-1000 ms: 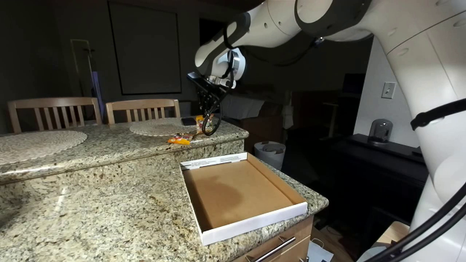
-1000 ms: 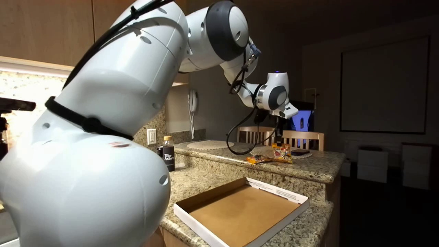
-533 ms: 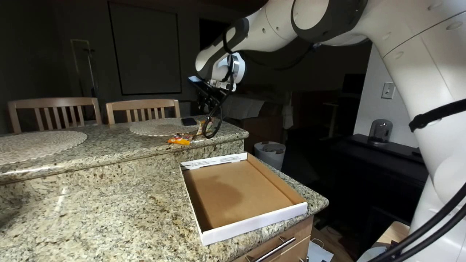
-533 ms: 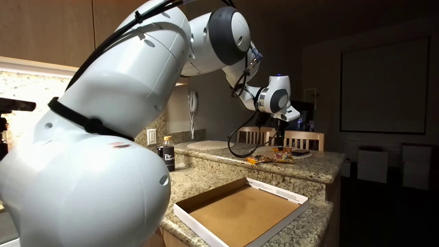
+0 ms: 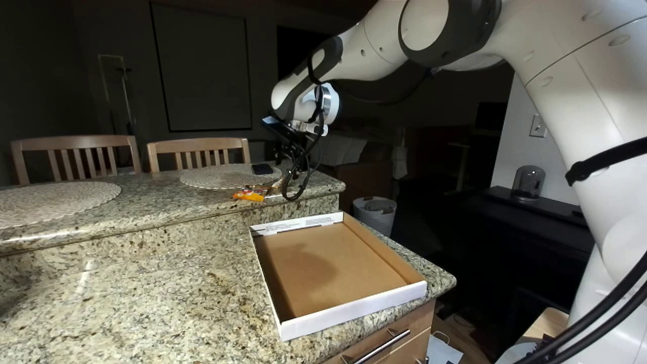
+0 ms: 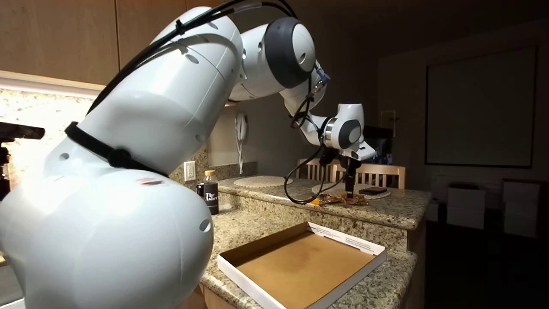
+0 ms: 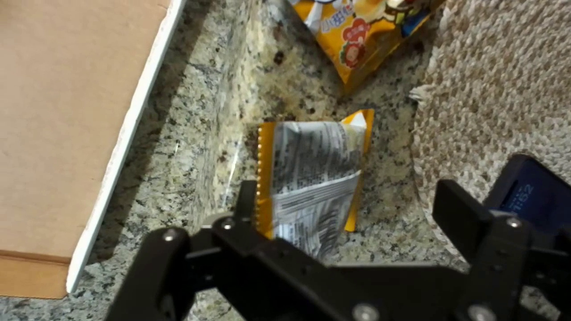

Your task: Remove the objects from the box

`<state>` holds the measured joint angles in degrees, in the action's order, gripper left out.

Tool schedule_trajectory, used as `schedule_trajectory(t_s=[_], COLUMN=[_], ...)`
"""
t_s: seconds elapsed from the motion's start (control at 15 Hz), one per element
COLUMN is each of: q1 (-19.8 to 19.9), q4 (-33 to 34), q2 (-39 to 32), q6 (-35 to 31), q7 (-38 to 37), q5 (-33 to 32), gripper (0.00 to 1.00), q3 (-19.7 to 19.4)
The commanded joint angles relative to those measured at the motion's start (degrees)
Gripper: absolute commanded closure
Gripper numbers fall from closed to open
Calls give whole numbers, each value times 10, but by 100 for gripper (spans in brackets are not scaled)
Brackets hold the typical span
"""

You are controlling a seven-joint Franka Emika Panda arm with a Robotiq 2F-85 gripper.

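In the wrist view my gripper (image 7: 350,207) stands open, its two fingers wide apart. Between them, close to the left finger, lies a packet (image 7: 312,174) with its silver printed back up and orange edges. Whether that finger touches it I cannot tell. The second packet (image 7: 357,40), orange-yellow with its front up, rests just beyond; an exterior view shows it too, this orange packet (image 5: 248,194). Both are on the raised counter. The box (image 5: 333,263), white-walled and brown inside, sits on the lower counter with nothing in it. My gripper (image 6: 349,195) points down over the raised counter.
A dark phone (image 7: 531,200) lies on a round woven mat (image 7: 499,89) beside the packets. Farther along the raised counter (image 5: 151,197) is another mat (image 5: 55,202). A black bottle (image 6: 210,195) stands at the back of the lower counter. Chairs (image 5: 197,151) stand behind.
My gripper has come down and its jaws have spread. The packet that stood upright under the fingers has dropped flat onto the raised counter. The box and other packet have stayed put.
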<state>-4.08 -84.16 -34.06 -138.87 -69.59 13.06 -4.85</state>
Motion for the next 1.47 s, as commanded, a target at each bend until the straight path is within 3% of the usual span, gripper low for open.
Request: schedule_trajectory(t_s=[0.0, 1.4], q1=[-5, -11], q4=[17, 128], q2=[-17, -52], q6=[28, 105], q7=[-35, -51], q5=[-14, -17], gripper=[0, 0], q3=[-7, 0])
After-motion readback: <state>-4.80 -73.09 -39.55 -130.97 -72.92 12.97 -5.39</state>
